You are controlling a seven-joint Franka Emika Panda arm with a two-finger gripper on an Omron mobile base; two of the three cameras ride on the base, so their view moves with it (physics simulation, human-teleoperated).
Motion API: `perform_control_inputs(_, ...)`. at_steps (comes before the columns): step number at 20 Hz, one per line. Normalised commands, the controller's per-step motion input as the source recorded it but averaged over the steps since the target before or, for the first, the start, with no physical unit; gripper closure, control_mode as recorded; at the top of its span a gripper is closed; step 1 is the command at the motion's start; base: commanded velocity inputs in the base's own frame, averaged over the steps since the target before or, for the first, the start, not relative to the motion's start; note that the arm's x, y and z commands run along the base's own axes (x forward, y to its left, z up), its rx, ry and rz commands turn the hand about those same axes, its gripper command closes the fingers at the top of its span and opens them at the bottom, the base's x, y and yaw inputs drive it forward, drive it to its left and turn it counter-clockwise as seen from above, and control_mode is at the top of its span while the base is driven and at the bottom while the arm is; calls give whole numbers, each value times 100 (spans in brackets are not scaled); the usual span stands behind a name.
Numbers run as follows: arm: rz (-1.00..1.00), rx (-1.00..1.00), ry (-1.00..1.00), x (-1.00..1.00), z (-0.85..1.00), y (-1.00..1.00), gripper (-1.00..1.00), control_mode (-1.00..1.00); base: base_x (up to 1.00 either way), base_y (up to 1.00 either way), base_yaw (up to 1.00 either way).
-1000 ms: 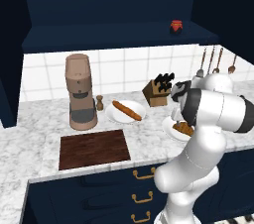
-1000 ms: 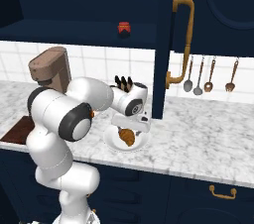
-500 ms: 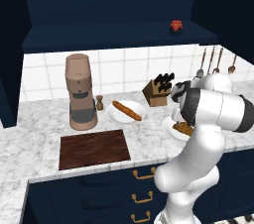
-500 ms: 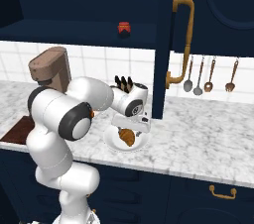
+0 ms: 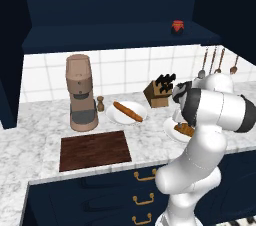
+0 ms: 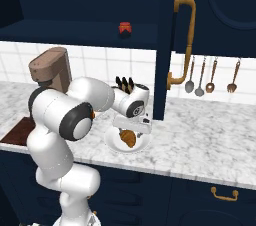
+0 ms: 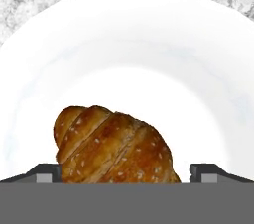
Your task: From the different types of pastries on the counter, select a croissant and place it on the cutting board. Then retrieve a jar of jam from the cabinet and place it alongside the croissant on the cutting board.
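The tool (image 7: 123,171) is hanging low over the croissant (image 7: 113,147), w/ its 2 dark tips sitting wide apart, 1 on each side of the pastry. The tips are not touching it, so the tool is wide and holding nothing. The croissant is lying on a round white plate (image 7: 149,44), nearer the bottom of the hand view. In the right base view the tool (image 6: 132,126) is sitting right above the croissant (image 6: 127,137) and its plate (image 6: 112,142) on the marble tabletop (image 6: 200,145).

In the left base view the croissant (image 5: 184,129) is peeking out beside the arm on the right plate (image 5: 170,129). The brown cutting board (image 5: 95,150) is lying flat at the front of the tabletop (image 5: 30,145), well apart from the croissant, w/ nothing on it. A long baguette (image 5: 128,111) is lying on a 2nd white plate (image 5: 114,115) behind the board. A brown coffee machine (image 5: 81,92) is standing to the left, w/ a small pepper mill (image 5: 100,103) just beside it. A knife block (image 5: 160,91) is standing near the wall. The jam jar (image 5: 177,26) is sitting up on the dark shelf (image 5: 100,37). Spoons (image 6: 200,76) are hanging on the wall.
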Motion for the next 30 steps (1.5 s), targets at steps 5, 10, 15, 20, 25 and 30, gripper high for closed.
perform_control_inputs(5, -1, -2, 0, 0, -28, 8, -100, -100, 0, 0, 0)
perform_control_inputs(10, 0, -5, 0, 0, -32, 11, -100, -100, 0, 0, 0)
perform_control_inputs(15, 0, 4, 0, 0, -12, 3, -100, -100, 0, 0, 0)
perform_control_inputs(20, 0, 15, 0, 0, -26, 15, 100, -100, 0, 0, 0)
perform_control_inputs(25, 0, 9, 0, 0, -15, 0, 100, -100, 0, 0, 0)
perform_control_inputs(30, 0, 0, -2, -8, 1, 1, 100, -100, 0, 0, 0)
